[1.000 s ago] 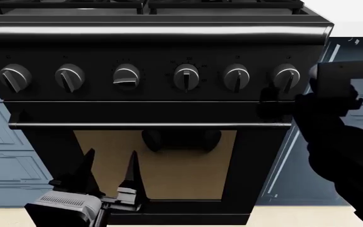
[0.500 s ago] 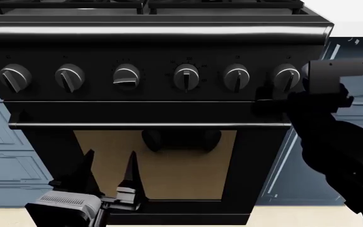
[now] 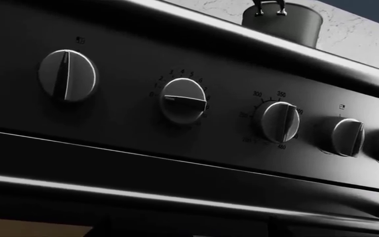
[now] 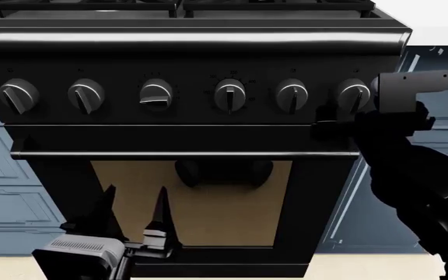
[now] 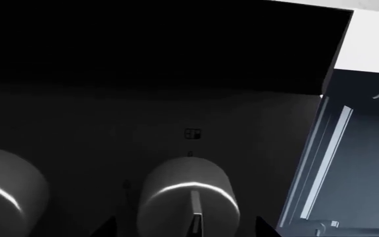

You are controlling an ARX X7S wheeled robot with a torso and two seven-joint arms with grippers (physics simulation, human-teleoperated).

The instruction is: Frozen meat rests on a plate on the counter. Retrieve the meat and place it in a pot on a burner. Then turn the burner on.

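While the pot (image 3: 283, 21) sits on the stove top, the right gripper (image 4: 331, 125) is at the rightmost knob (image 4: 354, 95), at 3 o'clock on the panel; fingers spread. Centre it, close squarely, twist. Left gripper (image 4: 135, 207) spread, idle at 7 o'clock.

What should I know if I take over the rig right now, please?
Left gripper: open, empty, low before the oven door.
Right gripper: open, fingers either side of the rightmost knob, not closed on it.
Pot stands on the stovetop; its inside is hidden, and the meat and plate are out of view.
The third knob lies sideways; no flame shows.
Left: confirm the meat is in the pot, then turn its burner's knob.
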